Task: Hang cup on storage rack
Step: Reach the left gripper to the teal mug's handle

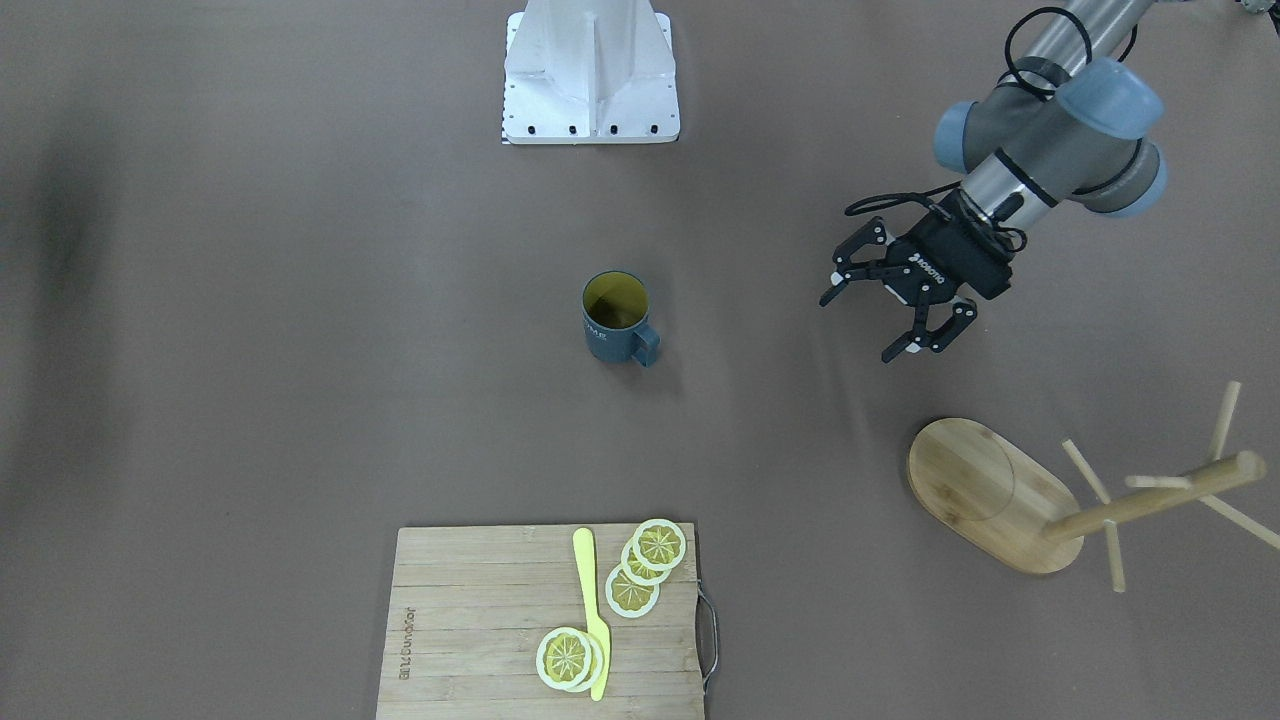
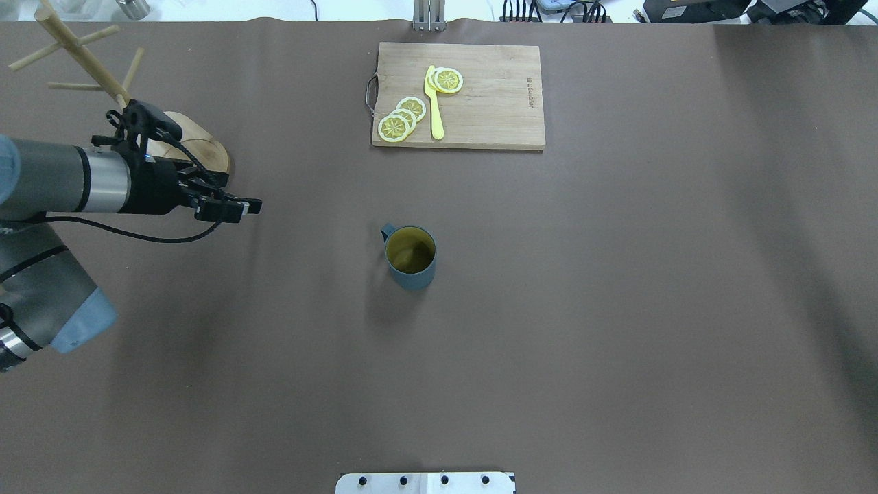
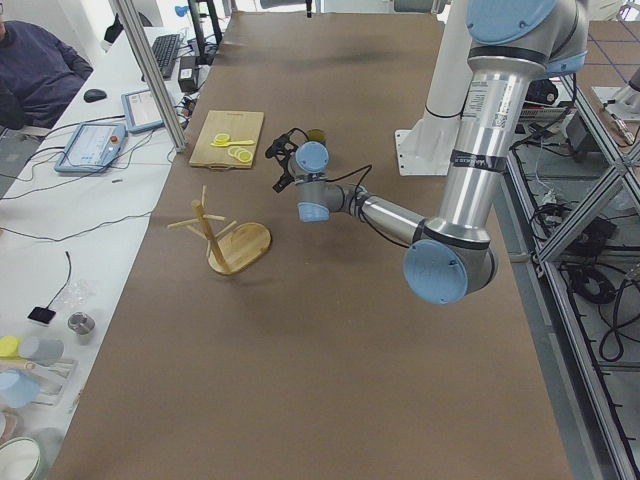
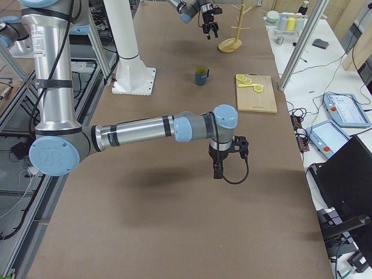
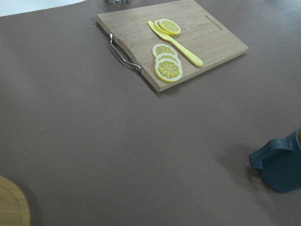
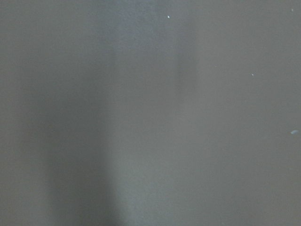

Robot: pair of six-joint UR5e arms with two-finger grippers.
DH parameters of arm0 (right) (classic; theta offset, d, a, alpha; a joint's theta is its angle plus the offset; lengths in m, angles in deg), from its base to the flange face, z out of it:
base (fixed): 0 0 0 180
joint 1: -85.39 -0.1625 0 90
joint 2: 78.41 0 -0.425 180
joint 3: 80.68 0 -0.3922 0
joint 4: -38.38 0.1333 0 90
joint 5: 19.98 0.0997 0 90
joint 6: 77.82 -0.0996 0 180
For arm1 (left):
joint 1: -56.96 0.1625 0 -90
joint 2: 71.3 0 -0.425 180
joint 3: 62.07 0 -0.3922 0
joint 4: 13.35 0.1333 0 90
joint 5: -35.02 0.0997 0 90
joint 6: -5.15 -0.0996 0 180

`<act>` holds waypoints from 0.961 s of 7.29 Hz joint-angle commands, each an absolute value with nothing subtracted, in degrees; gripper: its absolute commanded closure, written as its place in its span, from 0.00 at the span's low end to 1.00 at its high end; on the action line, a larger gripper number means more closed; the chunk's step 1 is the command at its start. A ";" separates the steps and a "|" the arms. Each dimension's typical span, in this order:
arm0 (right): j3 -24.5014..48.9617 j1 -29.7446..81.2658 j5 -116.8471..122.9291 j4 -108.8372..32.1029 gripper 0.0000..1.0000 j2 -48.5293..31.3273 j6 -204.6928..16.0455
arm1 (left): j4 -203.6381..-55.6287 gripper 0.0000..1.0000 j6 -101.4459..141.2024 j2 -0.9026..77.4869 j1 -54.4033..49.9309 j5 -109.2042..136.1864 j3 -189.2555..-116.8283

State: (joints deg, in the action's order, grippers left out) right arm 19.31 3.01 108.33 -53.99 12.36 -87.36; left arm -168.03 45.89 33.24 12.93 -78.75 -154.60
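The cup (image 1: pixel 615 320), dark blue-grey with a yellow inside, stands upright on the brown table near its middle; it also shows in the overhead view (image 2: pixel 410 257) and at the right edge of the left wrist view (image 5: pixel 280 165). The storage rack (image 1: pixel 985 495), a bamboo mug tree on an oval base, stands at the table's left side (image 2: pixel 82 58). My left gripper (image 1: pixel 858 327) is open and empty above the table, between rack and cup, closer to the rack (image 2: pixel 248 206). My right gripper (image 4: pixel 217 172) shows in the exterior right view and at the top edge of the left view, far from the cup; I cannot tell its state.
A wooden cutting board (image 1: pixel 480 620) with lemon slices (image 1: pixel 645 565) and a yellow knife (image 1: pixel 593 610) lies at the far side from the robot (image 2: pixel 494 103). The white robot base plate (image 1: pixel 590 75) sits behind the cup. The right wrist view shows only bare table surface.
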 commanded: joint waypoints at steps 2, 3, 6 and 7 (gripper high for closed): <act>19.52 1.90 107.99 -53.99 0.00 15.63 -81.97 | -168.13 0.03 45.49 40.47 18.90 -71.94 -149.11; 19.61 1.90 107.99 -53.99 0.00 15.72 -82.13 | -168.22 0.07 45.23 42.32 20.03 -71.94 -146.74; 19.61 1.90 108.07 -53.91 0.00 15.72 -82.22 | -168.22 0.11 45.14 44.18 22.93 -70.72 -145.04; 19.61 1.90 108.08 -53.91 0.00 15.72 -82.30 | -168.13 0.15 45.14 44.36 24.95 -67.40 -144.52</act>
